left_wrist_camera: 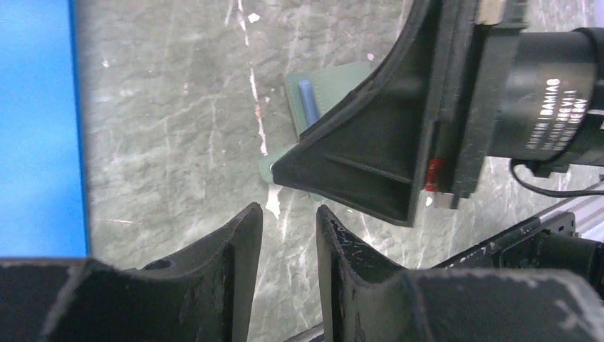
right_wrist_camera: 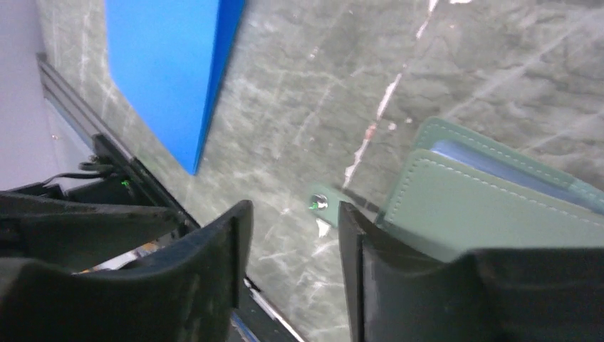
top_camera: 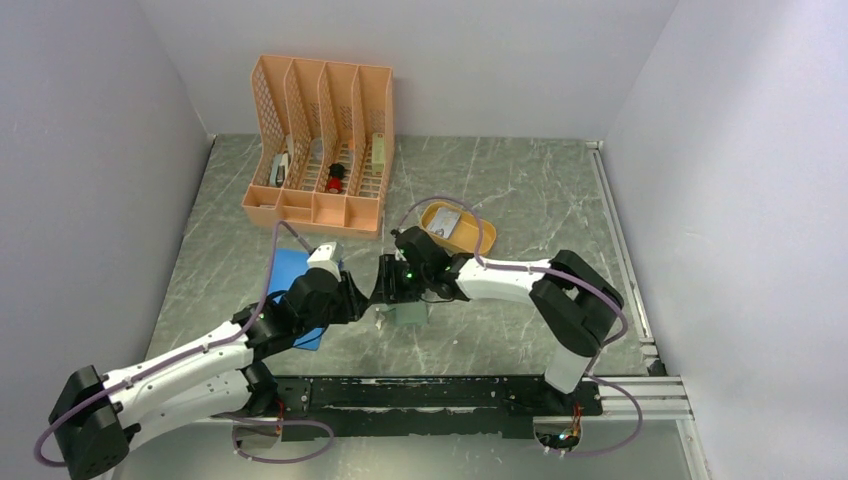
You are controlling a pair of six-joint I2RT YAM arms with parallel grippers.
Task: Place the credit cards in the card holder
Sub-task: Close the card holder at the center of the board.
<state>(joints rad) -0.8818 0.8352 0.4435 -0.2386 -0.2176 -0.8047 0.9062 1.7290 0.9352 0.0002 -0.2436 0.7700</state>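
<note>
The card holder [top_camera: 408, 316] is a sage-green wallet lying on the table between both arms, with a pale blue inner pocket [right_wrist_camera: 498, 160] and a snap tab [right_wrist_camera: 320, 203]. My right gripper [right_wrist_camera: 293, 211] hovers open just left of the wallet's edge, with nothing between its fingers. My left gripper [left_wrist_camera: 288, 211] is also open and empty, with bare table in its gap. One of the right gripper's fingers [left_wrist_camera: 356, 149] covers most of the wallet [left_wrist_camera: 335, 80] in the left wrist view. A pale credit card [top_camera: 446, 222] lies in the yellow tray [top_camera: 478, 240]. In the top view the two grippers [top_camera: 362, 298] [top_camera: 388, 288] nearly meet.
A flat blue pad [top_camera: 296, 280] lies left of the wallet, under the left arm. An orange file organizer [top_camera: 320, 150] with small items stands at the back left. A metal rail [top_camera: 450, 395] runs along the near edge, and grey walls close in the sides.
</note>
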